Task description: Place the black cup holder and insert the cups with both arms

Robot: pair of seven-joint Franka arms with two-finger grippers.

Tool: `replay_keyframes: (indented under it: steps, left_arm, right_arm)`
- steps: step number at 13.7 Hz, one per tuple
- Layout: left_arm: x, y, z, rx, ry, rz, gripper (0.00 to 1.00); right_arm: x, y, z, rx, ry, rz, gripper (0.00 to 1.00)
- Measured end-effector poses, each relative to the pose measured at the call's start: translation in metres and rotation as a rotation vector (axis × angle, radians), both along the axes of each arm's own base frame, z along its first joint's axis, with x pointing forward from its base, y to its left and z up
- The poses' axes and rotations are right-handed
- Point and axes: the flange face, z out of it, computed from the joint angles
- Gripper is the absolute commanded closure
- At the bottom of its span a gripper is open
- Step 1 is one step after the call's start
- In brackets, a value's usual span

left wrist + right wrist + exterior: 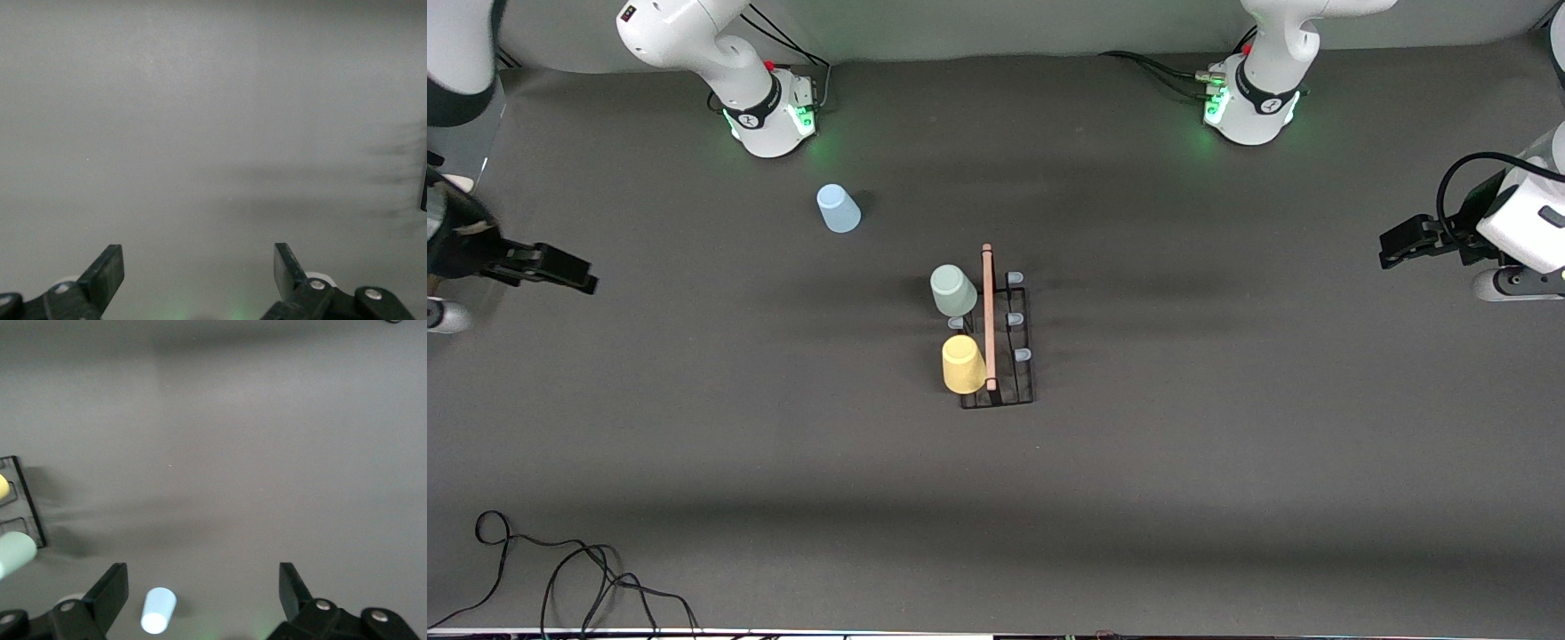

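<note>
Black cup holder (1000, 342), frame centre, long axis up-down; green-grey cup (953, 290) and yellow cup (963, 364) apparently seated on pegs. Blue cup (838, 208) loose, upper left, nearer right gripper (569, 271). Left gripper (1400, 242) far right. Both spread wide, empty. Bare table all round.

no text, label, brand or number is showing clearly enough to read anywhere; the dark bands on the two arm bases (769, 111) are carrying marks too small to make out.
</note>
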Motion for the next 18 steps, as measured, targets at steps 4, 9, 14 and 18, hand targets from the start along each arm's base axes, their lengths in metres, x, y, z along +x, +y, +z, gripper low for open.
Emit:
replay_keyframes:
  steps: [4, 9, 14, 18]
  left_arm:
    - [0.0, 0.0, 0.0, 0.0, 0.0, 0.0, 0.0]
    - [0.0, 0.0, 0.0, 0.0, 0.0, 0.0, 0.0]
    - [0.0, 0.0, 0.0, 0.0, -0.001, 0.0, 0.0]
    - [-0.001, 0.0, 0.003, 0.0, -0.005, 0.0, 0.0]
  right_arm:
    - [0.0, -0.017, -0.001, 0.003, 0.002, 0.021, 0.0]
    - [0.003, -0.013, -0.005, -0.006, 0.002, 0.025, 0.0]
    - [0.003, -0.013, -0.005, -0.007, 0.002, 0.025, 0.0]
    - [0.003, -0.028, -0.006, -0.004, 0.002, 0.002, 0.0]
